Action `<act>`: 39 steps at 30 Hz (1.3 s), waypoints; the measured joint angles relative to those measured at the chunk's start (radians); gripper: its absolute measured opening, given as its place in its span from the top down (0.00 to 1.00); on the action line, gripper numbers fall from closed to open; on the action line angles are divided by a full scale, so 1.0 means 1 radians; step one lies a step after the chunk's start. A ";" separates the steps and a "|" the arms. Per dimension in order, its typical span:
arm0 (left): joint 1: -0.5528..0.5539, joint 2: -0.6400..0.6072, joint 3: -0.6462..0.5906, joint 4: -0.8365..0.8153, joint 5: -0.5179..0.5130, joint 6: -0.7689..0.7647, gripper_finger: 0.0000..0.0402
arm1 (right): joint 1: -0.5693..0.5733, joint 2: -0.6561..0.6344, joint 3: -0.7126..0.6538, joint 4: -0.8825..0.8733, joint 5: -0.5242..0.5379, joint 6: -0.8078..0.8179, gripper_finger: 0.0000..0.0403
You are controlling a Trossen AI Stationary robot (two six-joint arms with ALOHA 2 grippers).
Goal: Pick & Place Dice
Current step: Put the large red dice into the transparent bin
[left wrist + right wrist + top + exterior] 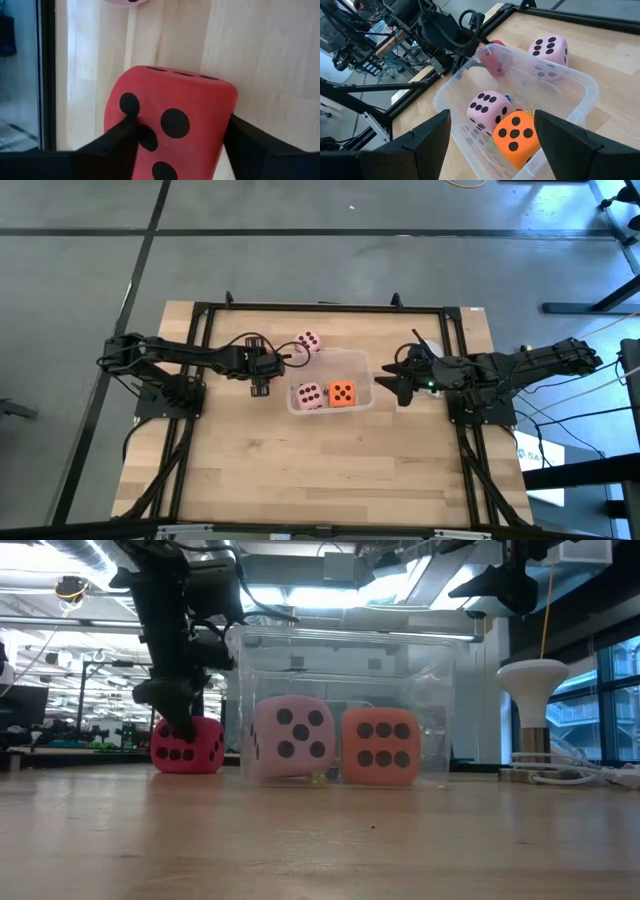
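Note:
My left gripper [262, 380] reaches down beside the left end of the clear tub [362, 358] and is closing on the red die [172, 95], which the gripper hides in the high view. In the low view the red die [190, 747] sits low at the table top. A pale pink die [308, 395] and the orange die [342, 393] rest on the tub's floor. The other pale pink die [308, 343] sits on the table by the tub's far left corner. My right gripper [397, 376] hangs open, raised, just right of the tub. My left gripper has the red die between its two fingers, which come from above and point down. One finger [117, 142] lies beside the pipped face [167, 122], the other [250, 145] beside the opposite side. The die's underside appears to be on the table [190, 768].
A black metal frame [320, 307] borders the wooden table top. The tub's clear walls [340, 650] stand taller than the dice inside. A white lamp-like stand [532, 710] sits at the table's right. Bare wood lies toward the near edge [320, 470].

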 joint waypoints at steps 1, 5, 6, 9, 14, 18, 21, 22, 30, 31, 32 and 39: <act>0.000 0.000 0.000 0.003 -0.002 -0.014 0.47 | 0.000 0.000 0.000 0.000 0.002 0.000 0.29; 0.000 0.000 -0.001 0.008 -0.010 -0.057 0.60 | 0.000 0.000 0.000 0.000 0.003 0.000 0.29; 0.000 0.000 -0.001 0.008 -0.009 -0.059 0.60 | 0.000 0.000 0.000 0.000 0.003 0.000 0.29; 0.000 0.000 -0.001 0.008 -0.009 -0.064 0.60 | 0.000 0.000 0.000 0.000 0.004 0.000 0.29; 0.000 0.000 -0.002 0.014 -0.012 -0.122 0.60 | 0.000 0.000 0.000 0.000 0.004 0.000 0.29; -0.017 0.000 -0.003 0.010 -0.024 -0.130 0.60 | 0.000 0.000 0.000 0.000 0.004 0.000 0.29; -0.028 -0.020 -0.006 0.007 -0.028 -0.137 0.60 | 0.000 0.000 0.000 0.000 0.004 0.000 0.29; -0.032 -0.035 -0.008 0.006 -0.030 -0.142 0.60 | 0.000 0.000 0.000 0.000 0.004 0.000 0.29; -0.044 -0.222 -0.013 -0.019 -0.035 -0.260 0.67 | 0.000 0.000 0.000 -0.001 0.004 -0.009 0.29; -0.044 -0.247 -0.014 -0.036 -0.030 -0.273 0.70 | 0.000 0.000 0.000 0.000 0.004 -0.011 0.29; -0.044 -0.272 -0.015 -0.041 -0.028 -0.279 0.71 | 0.000 0.000 0.000 0.000 0.004 -0.011 0.29; -0.045 -0.427 -0.014 -0.039 -0.020 -0.367 0.88 | 0.000 0.000 0.000 0.000 0.004 -0.018 0.29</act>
